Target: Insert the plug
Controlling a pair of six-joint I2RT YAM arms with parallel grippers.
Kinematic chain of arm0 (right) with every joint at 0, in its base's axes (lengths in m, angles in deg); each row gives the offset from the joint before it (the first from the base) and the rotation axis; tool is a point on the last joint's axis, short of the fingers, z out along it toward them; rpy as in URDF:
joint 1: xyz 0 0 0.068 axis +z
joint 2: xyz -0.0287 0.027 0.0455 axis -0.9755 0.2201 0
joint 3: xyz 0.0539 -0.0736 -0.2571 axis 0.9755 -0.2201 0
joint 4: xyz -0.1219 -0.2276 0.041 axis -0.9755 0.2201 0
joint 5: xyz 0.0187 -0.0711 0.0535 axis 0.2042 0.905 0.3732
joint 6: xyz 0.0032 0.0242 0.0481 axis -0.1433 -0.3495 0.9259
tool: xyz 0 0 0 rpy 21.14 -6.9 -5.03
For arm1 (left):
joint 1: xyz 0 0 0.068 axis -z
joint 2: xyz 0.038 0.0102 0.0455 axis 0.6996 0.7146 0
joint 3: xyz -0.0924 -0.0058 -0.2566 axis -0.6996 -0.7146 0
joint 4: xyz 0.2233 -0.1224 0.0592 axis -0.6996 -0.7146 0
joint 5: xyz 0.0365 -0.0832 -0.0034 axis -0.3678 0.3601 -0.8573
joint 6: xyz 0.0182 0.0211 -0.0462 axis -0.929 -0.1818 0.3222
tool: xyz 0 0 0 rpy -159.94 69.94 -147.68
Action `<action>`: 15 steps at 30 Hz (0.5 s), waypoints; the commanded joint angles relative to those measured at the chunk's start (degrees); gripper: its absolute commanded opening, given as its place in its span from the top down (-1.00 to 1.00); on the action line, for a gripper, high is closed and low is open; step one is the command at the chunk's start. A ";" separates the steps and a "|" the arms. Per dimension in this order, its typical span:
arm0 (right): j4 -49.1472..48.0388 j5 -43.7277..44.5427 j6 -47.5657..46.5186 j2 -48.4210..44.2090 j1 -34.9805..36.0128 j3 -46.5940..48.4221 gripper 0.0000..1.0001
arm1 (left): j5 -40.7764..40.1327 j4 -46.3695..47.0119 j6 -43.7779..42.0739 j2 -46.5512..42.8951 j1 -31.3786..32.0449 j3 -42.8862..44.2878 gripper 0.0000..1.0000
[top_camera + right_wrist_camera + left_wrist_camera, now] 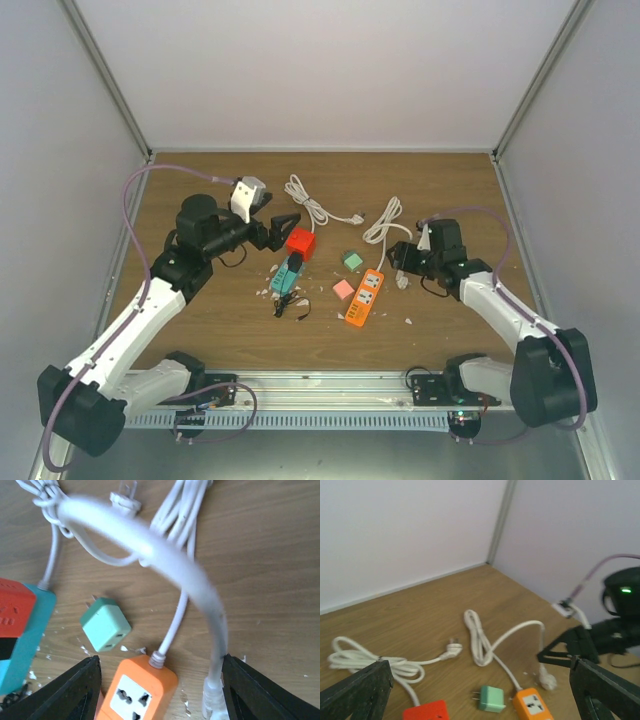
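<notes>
The orange power strip (365, 297) lies at table centre, sockets up, also in the right wrist view (137, 690) and the left wrist view (532, 706). Its white cable (170, 565) arches up, and its white plug (212, 700) lies on the table beside my right finger (265, 690). My right gripper (400, 262) is open, low to the right of the strip's cable end, its jaws either side of the plug's cable. My left gripper (283, 222) is open and empty, above the red block (300, 242). Its jaws stand wide apart in the left wrist view.
A teal power strip (288, 277) with a black plug and cord lies left of centre. A green adapter (351, 260) and a pink adapter (343, 290) lie near the orange strip. A second white cable (310, 205) with a plug (452, 649) lies behind. White crumbs dot the wood.
</notes>
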 commanded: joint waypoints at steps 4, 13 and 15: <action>1.61 4.11 -2.60 5.18 2.58 -1.71 -0.20 | 9.74 4.99 -7.22 -4.93 0.78 -1.99 -0.98; -0.92 5.20 -2.83 7.91 3.15 -2.91 0.02 | -8.11 14.00 0.81 -5.53 0.45 -11.22 -0.98; -1.66 4.90 -2.92 9.04 3.21 -3.17 0.08 | -1.74 13.86 -0.88 -3.19 0.42 -10.02 -0.98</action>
